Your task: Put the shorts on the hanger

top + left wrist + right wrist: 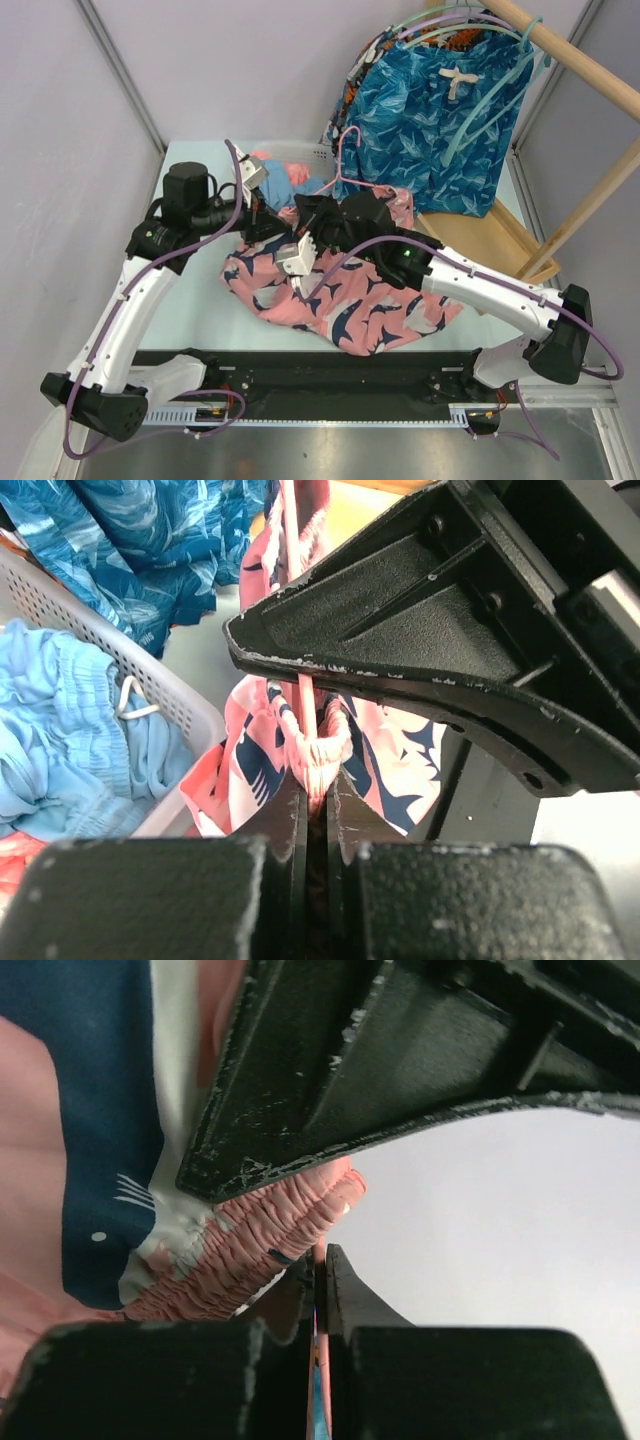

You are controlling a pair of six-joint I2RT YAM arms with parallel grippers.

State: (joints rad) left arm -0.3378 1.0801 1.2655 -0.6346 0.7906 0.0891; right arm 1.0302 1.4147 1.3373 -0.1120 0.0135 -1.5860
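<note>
The shorts hang above the tabletop just ahead of both arm bases. Most of the cloth hangs in the air, with the gathered waistband held up toward the centre, where the two arms meet. Behind the cloth, blue leaf-print shorts hang on the rack, and a white basket holds a light-blue garment; I treat these as no part of the job. The hanger stands hook-up at the far edge of the cloth. In the left wrist view its thin pink bar runs down into the waistband fold, touching the fabric. I judge the waistband is held by the left gripper and the hanger by the right so that the opening stays taut against the bar. The left gripper is clamped on the bunched elastic, with the hanger bar directly above its fingertips. The right gripper has its fingers drawn together. The thin pink hanger bar shows between them and the ribbed waistband lies against their left side, so I read it as pinching the bar. Contact between the waistband and the hanger is hidden in the right wrist view.
</note>
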